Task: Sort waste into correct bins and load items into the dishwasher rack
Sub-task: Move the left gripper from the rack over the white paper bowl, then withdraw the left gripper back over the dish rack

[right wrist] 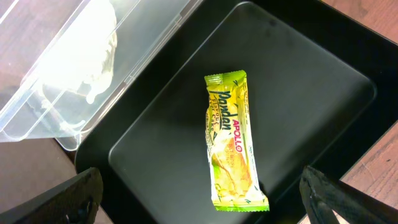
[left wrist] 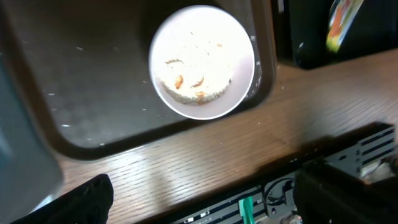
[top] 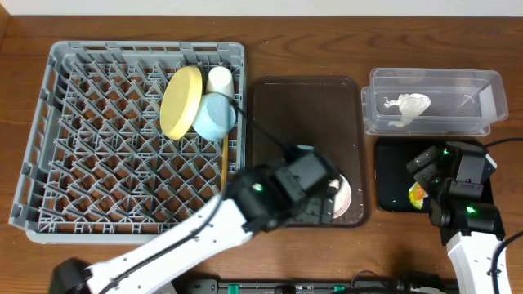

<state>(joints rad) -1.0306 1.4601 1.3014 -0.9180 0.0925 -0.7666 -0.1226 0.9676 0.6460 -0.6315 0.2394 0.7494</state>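
**Arm pose.** The left arm (top: 163, 245) extends from the near-left part of the counter (top: 310, 33) diagonally to the near-right corner of the brown serving tray (top: 278, 106). The left gripper (left wrist: 205, 186) points downward with its fingers spread wide apart and holds nothing. It hangs just beside the white bowl (left wrist: 202, 62). The right arm (top: 470, 216) rises from the near-right edge. The right gripper (right wrist: 205, 190) hangs above the black tray (right wrist: 155, 143), fingers wide apart and empty, with the near end of the snack wrapper (right wrist: 233, 146) between them below.

**Obstructions.** In the overhead view the left wrist covers most of the white bowl, and the right arm covers part of the black tray and wrapper. Both wrist views show only dark, blurred fingertips at the bottom corners. The chopsticks (top: 225, 159) appear as one thin line at the right edge of the dishwasher rack (top: 49, 122); the pair cannot be separated.

**Item condition.**
- White bowl: upright in the serving tray's corner, containing pale crumbs (left wrist: 193, 84) with orange flecks.
- Snack wrapper: yellow-green with dark green and red lettering, flat in the black tray.
- Napkin (top: 406, 104): crumpled, white, inside the clear tub (top: 490, 86).
- Rack: holds the yellow plate (top: 180, 102) on edge, with the white cup (top: 219, 79) and light blue bowl (top: 214, 116) beside it.
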